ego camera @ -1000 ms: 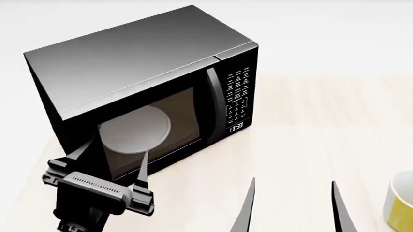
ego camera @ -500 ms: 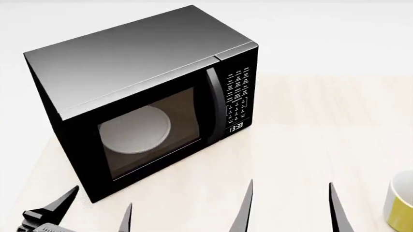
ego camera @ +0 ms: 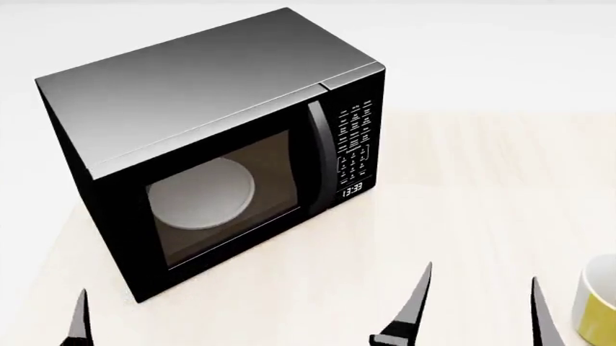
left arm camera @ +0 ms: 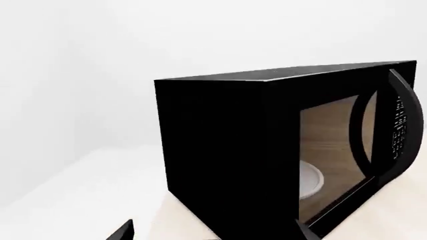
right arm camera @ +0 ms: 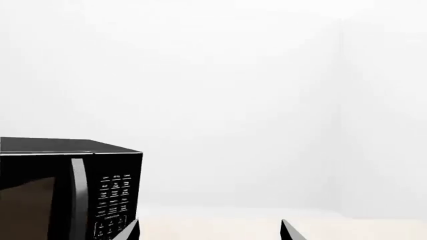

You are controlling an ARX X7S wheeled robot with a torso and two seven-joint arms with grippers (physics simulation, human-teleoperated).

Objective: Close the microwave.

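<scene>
The microwave [ego camera: 216, 137], upper left, looked heavy and rigid; I'd push its glossy door, not grab. Right gripper [ego camera: 478, 306] gaped wide and empty; couldn't tell for the left.

pale wood table [ego camera: 462, 187], yellow mug [ego camera: 598, 303] at its right edge

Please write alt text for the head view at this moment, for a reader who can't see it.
A black microwave sits on a pale wooden table with its door shut and a white plate showing through the window. The right pincer hangs open at the bottom edge, near a yellow cup cut off at the right.
</scene>
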